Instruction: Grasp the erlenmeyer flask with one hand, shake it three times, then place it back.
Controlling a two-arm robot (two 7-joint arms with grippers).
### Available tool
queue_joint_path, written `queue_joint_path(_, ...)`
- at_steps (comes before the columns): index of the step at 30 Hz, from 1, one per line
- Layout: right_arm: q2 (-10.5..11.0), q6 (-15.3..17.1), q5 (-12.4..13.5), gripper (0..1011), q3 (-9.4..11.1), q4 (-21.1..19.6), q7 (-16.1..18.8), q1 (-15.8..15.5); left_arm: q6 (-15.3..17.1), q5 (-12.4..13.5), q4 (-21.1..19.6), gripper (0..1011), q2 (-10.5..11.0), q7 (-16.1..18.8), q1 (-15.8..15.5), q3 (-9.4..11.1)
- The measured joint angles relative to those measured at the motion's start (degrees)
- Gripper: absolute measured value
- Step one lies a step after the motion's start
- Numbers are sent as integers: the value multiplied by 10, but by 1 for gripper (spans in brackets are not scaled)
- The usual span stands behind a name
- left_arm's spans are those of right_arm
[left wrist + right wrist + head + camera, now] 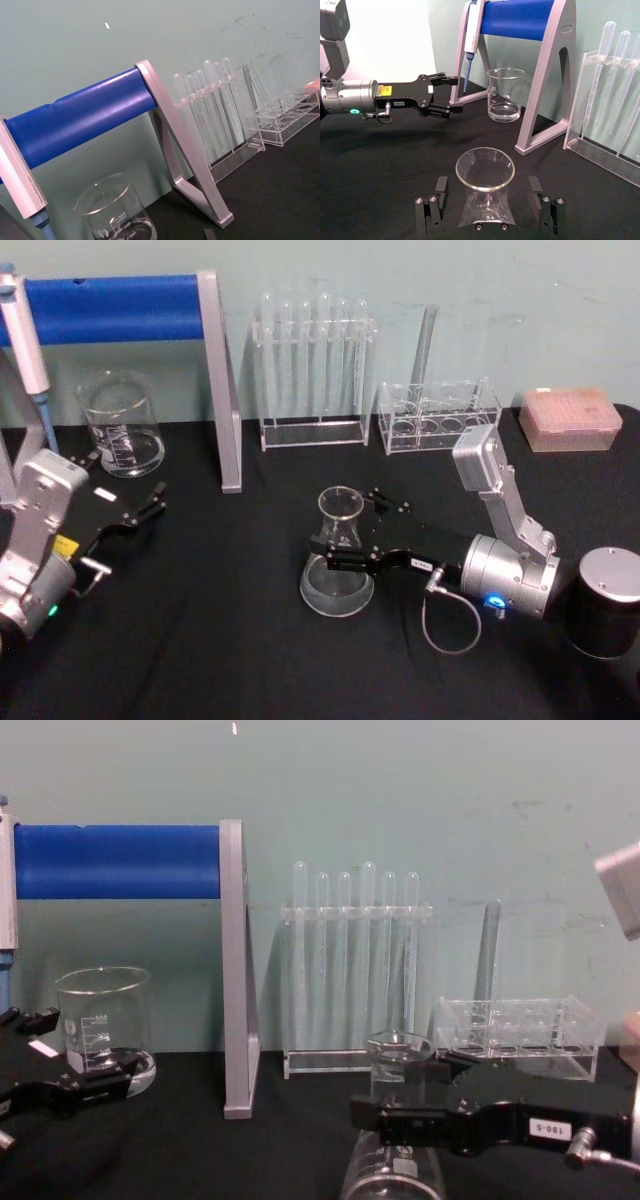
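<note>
Two spread fingers of the right hand flank the erlenmeyer flask, leaving its neck in sight.

A beaker, 2 clear racks and a pink box stand on the table.

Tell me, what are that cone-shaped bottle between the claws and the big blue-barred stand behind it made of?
The erlenmeyer flask looks like clear, smooth glass: you see the black table through it, and its rim glints. The stand's legs look like matte grey metal, perhaps aluminium; its blue bar seems wrapped in a plastic or foam sleeve, though that is a guess. The right gripper is open around the flask.
</note>
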Motion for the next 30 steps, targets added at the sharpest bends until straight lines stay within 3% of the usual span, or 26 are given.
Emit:
queue_joint_path(18, 12, -3, 1, 1000, -3, -7, 12, -4, 0, 0, 0, 1001, 0, 0, 0, 0)
queue_joint_path(30, 48, -1, 5, 1000, 11, -38, 3, -33, 0, 0, 0, 1001, 0, 0, 0, 0)
